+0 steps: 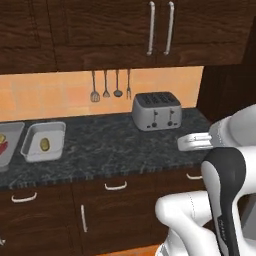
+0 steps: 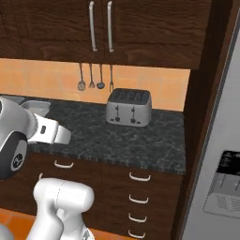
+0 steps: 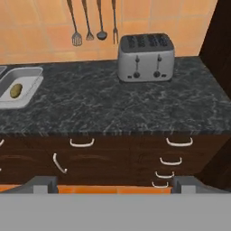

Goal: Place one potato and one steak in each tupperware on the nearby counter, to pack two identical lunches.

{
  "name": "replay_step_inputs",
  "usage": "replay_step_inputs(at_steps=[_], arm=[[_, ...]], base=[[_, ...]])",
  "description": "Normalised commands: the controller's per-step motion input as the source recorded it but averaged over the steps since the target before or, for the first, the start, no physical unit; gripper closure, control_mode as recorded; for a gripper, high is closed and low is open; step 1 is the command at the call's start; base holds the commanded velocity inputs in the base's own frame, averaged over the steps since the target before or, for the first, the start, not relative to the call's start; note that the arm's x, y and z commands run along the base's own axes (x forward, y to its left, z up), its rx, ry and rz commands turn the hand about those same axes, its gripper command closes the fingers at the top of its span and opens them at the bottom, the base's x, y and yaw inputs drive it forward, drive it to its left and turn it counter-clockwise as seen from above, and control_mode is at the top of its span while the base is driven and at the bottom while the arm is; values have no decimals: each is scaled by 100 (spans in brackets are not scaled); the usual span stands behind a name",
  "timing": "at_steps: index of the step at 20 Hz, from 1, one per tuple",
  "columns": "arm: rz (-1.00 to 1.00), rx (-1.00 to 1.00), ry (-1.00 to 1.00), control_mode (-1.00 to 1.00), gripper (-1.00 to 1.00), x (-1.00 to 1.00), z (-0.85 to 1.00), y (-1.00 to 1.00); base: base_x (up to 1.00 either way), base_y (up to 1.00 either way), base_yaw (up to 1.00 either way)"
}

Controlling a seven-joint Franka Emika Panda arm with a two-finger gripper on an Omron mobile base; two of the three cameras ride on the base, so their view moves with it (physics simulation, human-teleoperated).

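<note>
Dark speckled stone runs the length of the counter (image 1: 115, 142) before us, backed by orange tile, hanging utensils (image 1: 110, 85) and a silver toaster (image 1: 156, 111). At its left end we see the lighter tupperware (image 1: 56, 129) holding one potato (image 1: 44, 144) and, as far as we can make out, no steak. Just beside it, cut by the picture's edge, the darker tupperware (image 1: 15, 131) shows a yellow lump we take for the second potato (image 1: 2, 138) and a red sliver that looks like a steak (image 1: 3, 147). By our reckoning one lunch is packed or nearly so, while the other wants its steak, and no spare steak appears on the stone. Our gripper (image 3: 115, 184) hangs released and empty, jaws spread wide, facing the cabinet drawers (image 3: 173, 160) well apart from both trays.
</note>
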Motion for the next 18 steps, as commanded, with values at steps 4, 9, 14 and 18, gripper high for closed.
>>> replay_step_inputs(at_steps=[4,9,14,18], arm=[[0,0,0,100,-100,0,0,0],[0,0,0,100,-100,0,0,0],[0,0,0,100,-100,0,0,0],[0,0,0,100,-100,0,0,0]], base=[[-44,-74,12],[-34,-89,10],[-8,-99,4],[0,-91,3]])
